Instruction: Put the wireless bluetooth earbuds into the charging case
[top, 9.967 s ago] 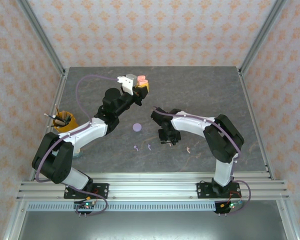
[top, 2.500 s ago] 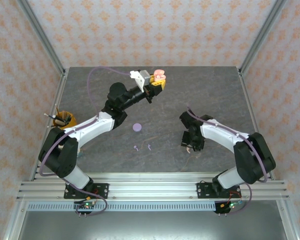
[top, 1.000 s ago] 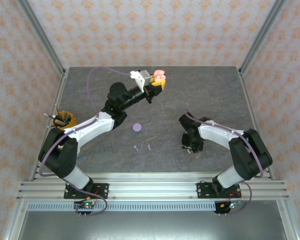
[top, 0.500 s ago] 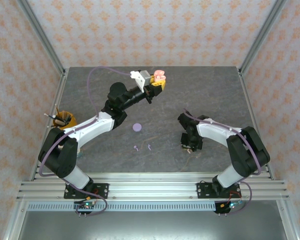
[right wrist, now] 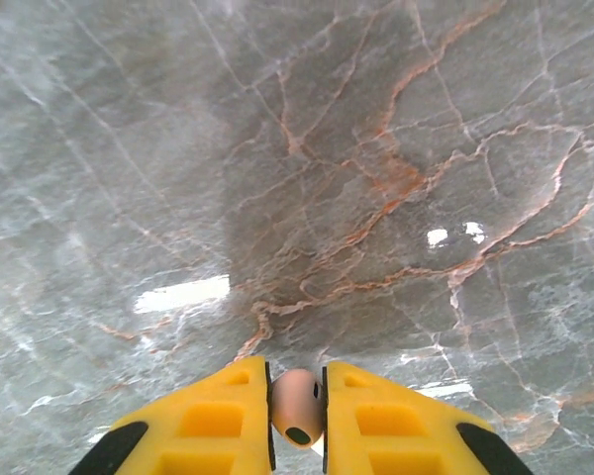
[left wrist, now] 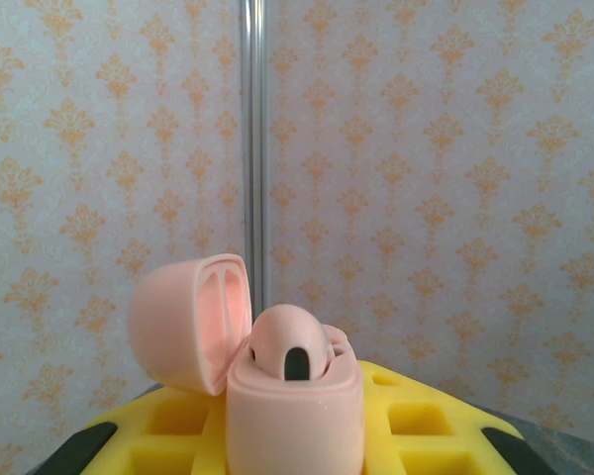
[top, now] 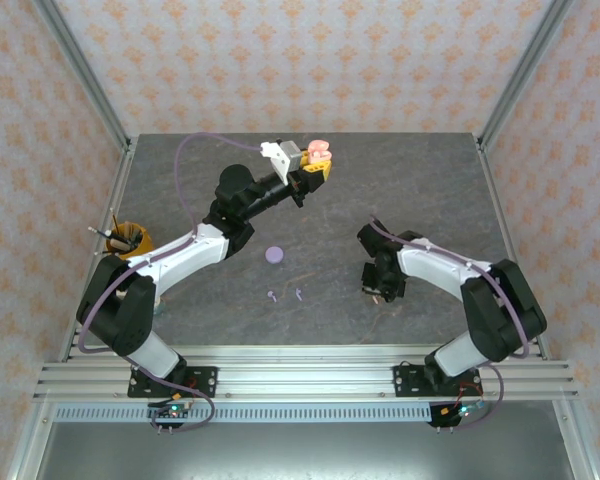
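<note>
Holding the open pink charging case aloft at far centre: left pincer, clamped on it, one seated earbud inside. Right pincer low over the table, near right, pinching a pink earbud; two purple earbuds lie to its left.

Enclosed robot test cell in a lab.
Aluminium frame posts and orange-patterned wall panels rise behind the left claw; a grey marble-look tabletop lies under the right claw; slotted rails carry the arm bases, along the table's near edge.
</note>
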